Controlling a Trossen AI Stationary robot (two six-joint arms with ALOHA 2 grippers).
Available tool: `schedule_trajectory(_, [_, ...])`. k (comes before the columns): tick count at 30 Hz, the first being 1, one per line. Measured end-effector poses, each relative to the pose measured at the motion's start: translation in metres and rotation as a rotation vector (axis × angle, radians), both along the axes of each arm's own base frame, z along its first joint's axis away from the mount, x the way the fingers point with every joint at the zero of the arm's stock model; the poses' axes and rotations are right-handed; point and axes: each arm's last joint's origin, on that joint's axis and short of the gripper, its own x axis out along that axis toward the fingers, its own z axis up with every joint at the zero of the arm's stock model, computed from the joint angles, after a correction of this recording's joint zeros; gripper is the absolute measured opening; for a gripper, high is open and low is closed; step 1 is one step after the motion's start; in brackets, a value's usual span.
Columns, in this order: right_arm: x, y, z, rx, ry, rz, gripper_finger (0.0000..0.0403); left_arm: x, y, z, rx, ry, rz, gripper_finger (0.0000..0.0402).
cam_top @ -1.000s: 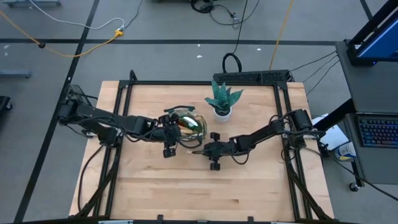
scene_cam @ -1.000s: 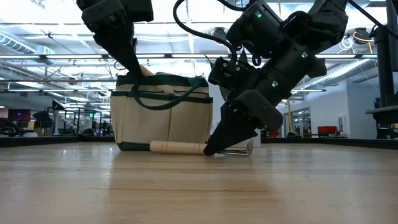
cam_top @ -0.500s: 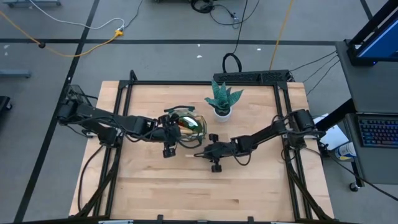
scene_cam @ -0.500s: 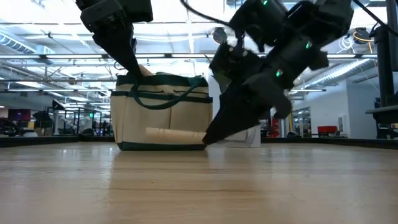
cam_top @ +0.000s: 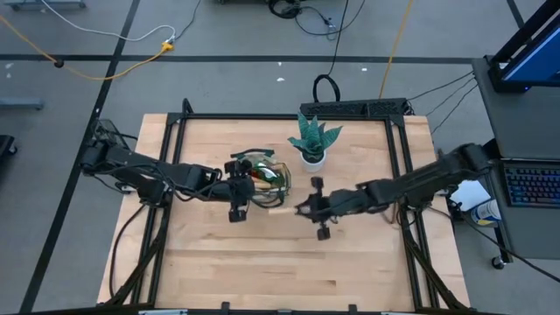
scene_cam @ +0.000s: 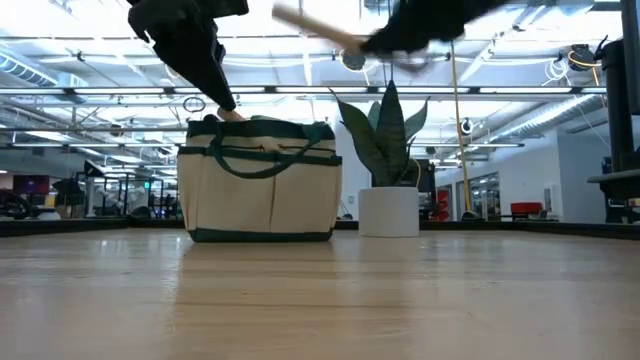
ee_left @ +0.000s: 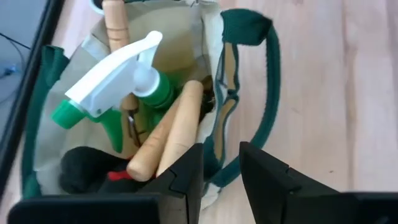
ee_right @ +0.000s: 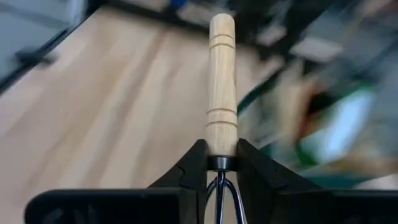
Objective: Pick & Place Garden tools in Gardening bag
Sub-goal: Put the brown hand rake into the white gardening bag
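Observation:
The tan gardening bag [cam_top: 262, 175] with dark green trim stands on its base on the table, also seen in the low view [scene_cam: 262, 180]. Inside it lie a green spray bottle [ee_left: 124, 81], wooden tool handles [ee_left: 177, 134] and dark-red gloves [ee_left: 93, 174]. My left gripper [ee_left: 221, 168] is part open over the bag's rim at its near-left side [cam_top: 243, 186]. My right gripper [cam_top: 302, 208] is shut on a wooden-handled fork-like tool [ee_right: 222, 93], high above the table just right of the bag. The tool's handle [scene_cam: 312, 27] points toward the bag. My left gripper's fingers stand apart over the bag's green-trimmed rim [ee_left: 219, 146] beside a loop handle, pinching nothing. The fingers come from above, slanting from the table's left. The bag stays upright on the table. My right gripper pinches the tool where the wooden handle meets the metal shank [ee_right: 221, 160], between its two fingers. The fingers lie along the tool and come from the table's right. The tool is lifted clear, handle forward and tilted, its free end [scene_cam: 285, 14] higher.
A teal spiky plant in a white pot [cam_top: 312, 144] stands just behind and to the right of the bag, also in the low view [scene_cam: 390, 190]. Bare wooden tabletop [cam_top: 280, 262] lies toward the near edge.
My right gripper has risen steeply from the table beside the bag and drawn a little toward the right edge, staying shut on the tool. The tool, which lay on the table by the bag's base, is now lifted clear above the bag's rim height.

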Motion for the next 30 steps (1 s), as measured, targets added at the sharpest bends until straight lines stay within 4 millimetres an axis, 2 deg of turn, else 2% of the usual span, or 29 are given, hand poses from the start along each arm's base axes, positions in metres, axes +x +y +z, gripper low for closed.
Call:
schedule_trajectory(3, [-0.005, -0.009, 0.025, -0.127, -0.149, -0.098, 0.0056, -0.001, 0.001, 0.0, 0.028, 0.012, 0.004, 0.0111])
schedule_trajectory(6, [-0.002, -0.023, 0.043, -0.204, -0.29, -0.172, 0.0056, -0.003, 0.002, -0.001, 0.053, 0.033, 0.002, 0.0111])
schedule_trajectory(10, [0.012, -0.044, 0.049, -0.267, -0.409, -0.135, 0.0056, -0.01, 0.005, 0.009, 0.105, 0.0, 0.025, 0.0111])
schedule_trajectory(15, [0.022, -0.072, 0.038, -0.429, -0.239, -0.24, 0.0056, -0.027, 0.008, 0.031, 0.085, -0.095, 0.039, 0.0111])
schedule_trajectory(18, [0.03, -0.081, 0.032, -0.536, -0.13, -0.233, 0.0056, -0.039, 0.013, 0.046, 0.066, -0.165, 0.059, 0.0111])
schedule_trajectory(21, [0.04, -0.084, 0.029, -0.75, -0.003, -0.209, 0.0056, -0.045, 0.024, 0.054, 0.06, -0.205, 0.118, 0.0111])
schedule_trajectory(26, [0.059, -0.081, 0.013, -1.202, 0.279, -0.097, 0.0056, -0.05, 0.049, 0.052, -0.025, -0.18, 0.281, 0.0111])
schedule_trajectory(28, [0.063, -0.079, 0.005, -1.321, 0.357, -0.041, 0.0057, -0.047, 0.06, 0.045, -0.085, -0.15, 0.337, 0.0111])
schedule_trajectory(30, [0.069, -0.078, 0.001, -1.378, 0.363, -0.021, 0.0057, -0.043, 0.07, 0.036, -0.148, -0.121, 0.371, 0.0111])
